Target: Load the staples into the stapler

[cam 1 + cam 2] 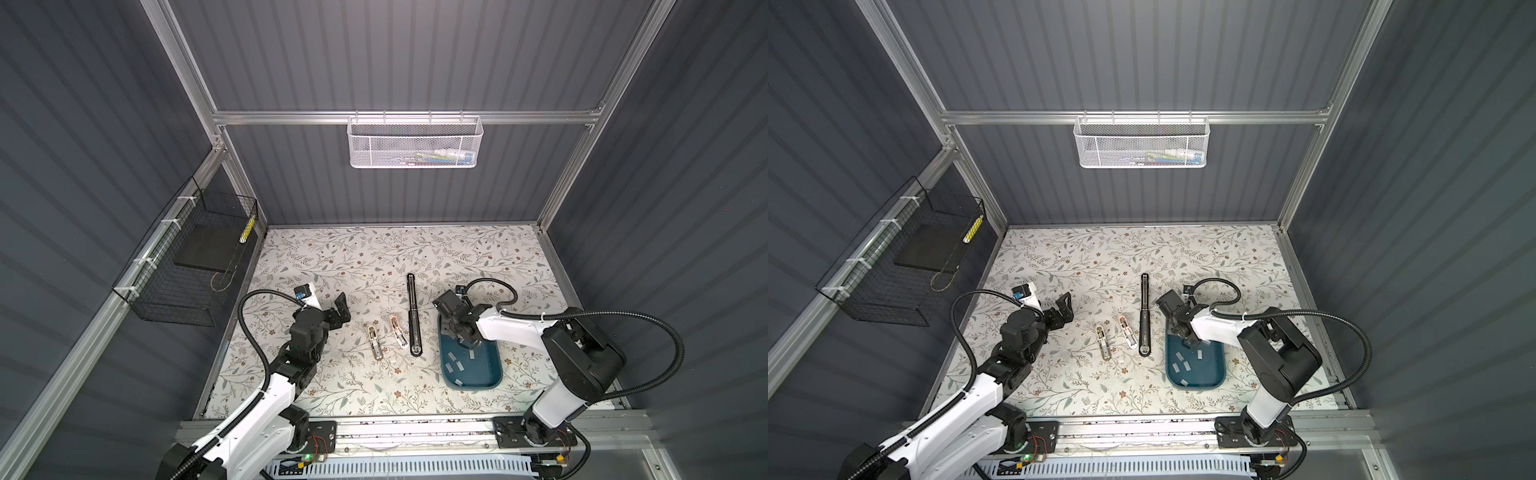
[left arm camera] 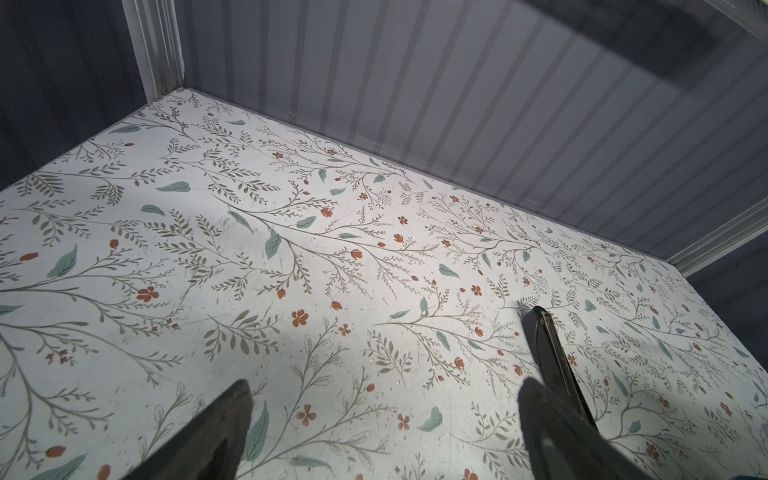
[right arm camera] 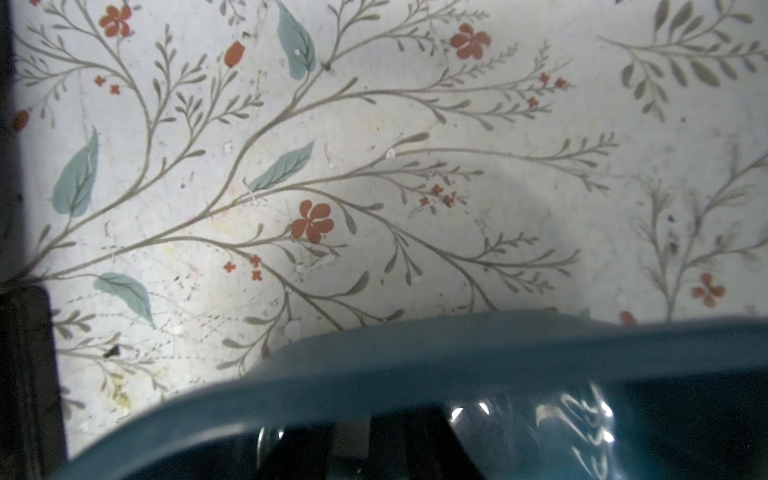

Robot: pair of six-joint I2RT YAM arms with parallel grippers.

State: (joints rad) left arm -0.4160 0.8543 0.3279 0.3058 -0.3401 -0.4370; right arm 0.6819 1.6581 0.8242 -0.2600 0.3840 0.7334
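Observation:
Several pale grey strips of staples (image 1: 455,365) (image 1: 1181,366) lie in a teal tray (image 1: 490,370) (image 1: 1214,370) on the right. My right gripper (image 1: 465,341) (image 1: 1190,341) (image 3: 357,419) reaches down into the tray's far end. In the right wrist view its dark fingers (image 3: 415,440) are on both sides of one staple strip (image 3: 350,434). A long black stapler (image 1: 413,316) (image 1: 1144,316) (image 2: 548,345) lies opened flat at the middle. Two small opened staplers (image 1: 375,336) (image 1: 397,330) (image 1: 1104,341) (image 1: 1127,331) lie to its left. My left gripper (image 1: 338,309) (image 1: 1064,307) (image 2: 386,386) hangs open and empty above the table.
The floral table (image 1: 374,257) is closed in by grey walls. A black wire basket (image 1: 187,270) hangs on the left wall, a white mesh basket (image 1: 415,141) on the back wall. The tray's rim (image 3: 457,353) rises just beyond my right fingers.

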